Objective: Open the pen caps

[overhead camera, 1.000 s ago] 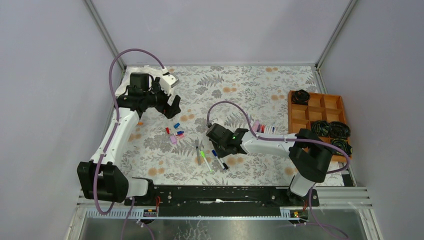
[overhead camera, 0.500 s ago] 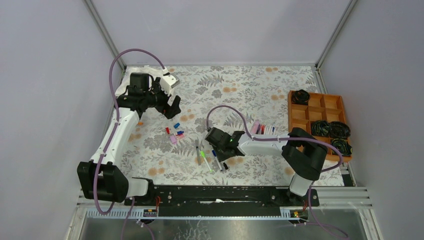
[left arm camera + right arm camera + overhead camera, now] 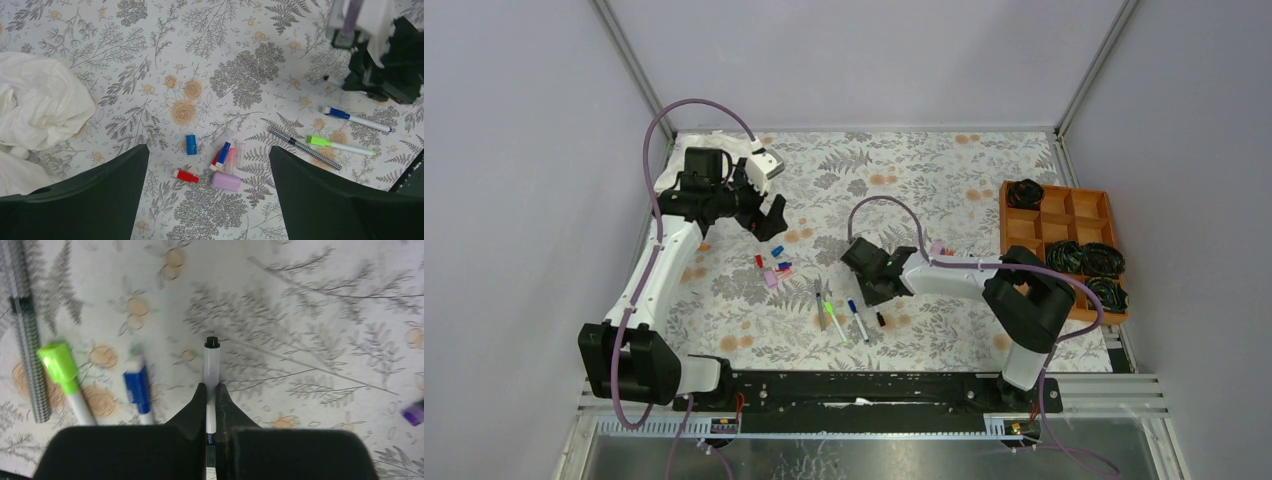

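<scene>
My right gripper (image 3: 211, 386) is shut on a thin white pen (image 3: 212, 360) whose black tip points away from me; in the top view the gripper (image 3: 876, 284) is just above the mat. The pen's small black cap (image 3: 881, 320) is on its near end. A blue-capped pen (image 3: 138, 390), a green-capped pen (image 3: 64, 375) and a patterned pen (image 3: 27, 340) lie to its left. My left gripper (image 3: 207, 150) is open and empty above loose caps: blue (image 3: 191, 144), red (image 3: 186, 175), pink (image 3: 226, 180).
A white cloth (image 3: 40, 110) lies at the far left. An orange compartment tray (image 3: 1036, 228) with black coiled items stands at the right edge. More pens (image 3: 944, 256) lie behind the right arm. A purple cap (image 3: 414, 415) lies at the right.
My right gripper has moved down and sideways, close over the mat, with the white pen in it. The black cap is still on the pen. The left gripper shifted slightly.
</scene>
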Robot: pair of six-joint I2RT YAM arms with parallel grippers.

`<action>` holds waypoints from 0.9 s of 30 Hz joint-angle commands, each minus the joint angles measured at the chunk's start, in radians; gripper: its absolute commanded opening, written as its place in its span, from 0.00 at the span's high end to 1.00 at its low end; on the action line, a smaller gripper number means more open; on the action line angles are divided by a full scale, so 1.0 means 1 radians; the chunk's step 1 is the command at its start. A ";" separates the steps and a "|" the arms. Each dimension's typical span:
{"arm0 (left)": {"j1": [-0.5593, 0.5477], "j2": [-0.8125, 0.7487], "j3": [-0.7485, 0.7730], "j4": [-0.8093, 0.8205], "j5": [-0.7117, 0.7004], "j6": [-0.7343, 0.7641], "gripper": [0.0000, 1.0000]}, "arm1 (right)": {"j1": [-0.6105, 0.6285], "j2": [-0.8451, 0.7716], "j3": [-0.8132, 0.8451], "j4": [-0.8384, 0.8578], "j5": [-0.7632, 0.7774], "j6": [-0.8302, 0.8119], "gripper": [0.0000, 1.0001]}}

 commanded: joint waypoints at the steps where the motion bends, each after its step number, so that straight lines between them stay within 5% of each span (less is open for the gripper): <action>1: 0.007 -0.001 0.007 -0.024 0.065 -0.005 0.01 | -0.078 -0.040 0.055 -0.044 -0.004 -0.012 1.00; 13: 0.006 0.025 -0.027 0.003 0.304 -0.144 0.02 | -0.076 -0.278 0.186 0.154 0.122 0.122 1.00; 18: -0.011 0.018 -0.088 0.059 0.418 -0.206 0.02 | -0.049 -0.263 0.240 0.224 0.179 0.190 1.00; 27: -0.119 0.015 -0.115 0.139 0.417 -0.281 0.01 | -0.027 -0.207 0.304 0.282 0.196 0.243 1.00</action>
